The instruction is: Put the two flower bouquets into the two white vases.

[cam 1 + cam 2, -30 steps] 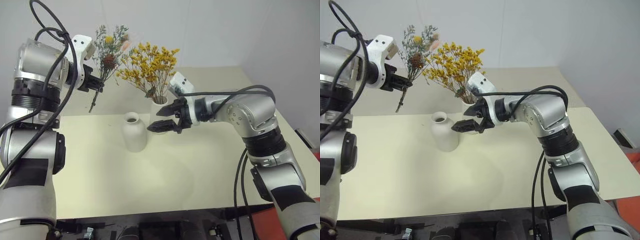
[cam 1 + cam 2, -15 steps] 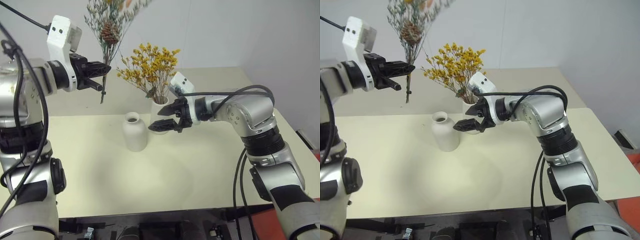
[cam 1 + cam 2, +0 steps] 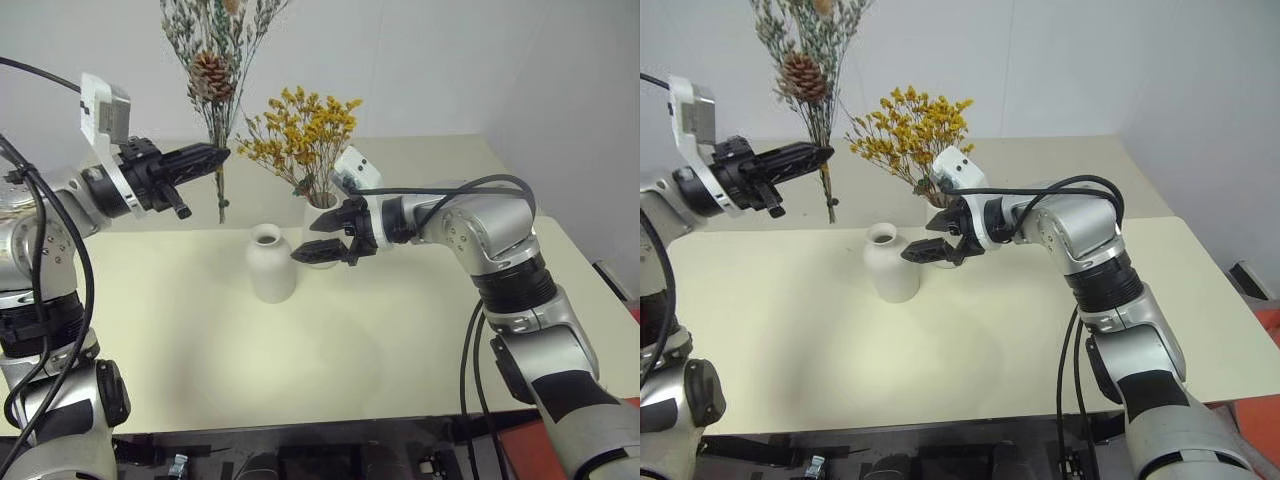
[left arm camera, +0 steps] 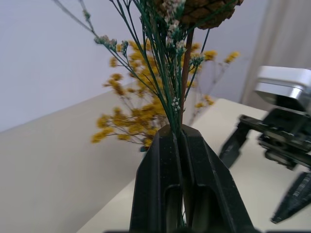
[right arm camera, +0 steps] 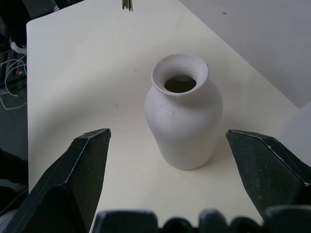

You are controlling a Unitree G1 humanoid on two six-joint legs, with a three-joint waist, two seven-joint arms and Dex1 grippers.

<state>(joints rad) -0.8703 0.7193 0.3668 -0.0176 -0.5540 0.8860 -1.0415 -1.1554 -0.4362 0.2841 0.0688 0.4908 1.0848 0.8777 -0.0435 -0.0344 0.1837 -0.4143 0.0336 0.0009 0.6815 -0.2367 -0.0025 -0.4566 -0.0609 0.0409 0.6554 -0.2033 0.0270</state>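
With the left gripper point(image 3: 217, 154) clamped on the greenish bouquet point(image 3: 213, 60) above the table's point(image 3: 200, 330) far left, stems must be lowered plumb into the empty bottle-shaped vase point(image 3: 271, 263) near the far edge, flanked by the wide-apart right gripper point(image 3: 318, 238).

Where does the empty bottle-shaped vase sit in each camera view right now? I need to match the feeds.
Left eye: bottle-shaped vase just left of centre, beside the open right gripper.
Right eye: vase left of centre.
Left wrist: I can't make it out among the stems.
Right wrist: vase centred between the open fingers.
Shared landmark: the yellow bouquet, also in the left wrist view.
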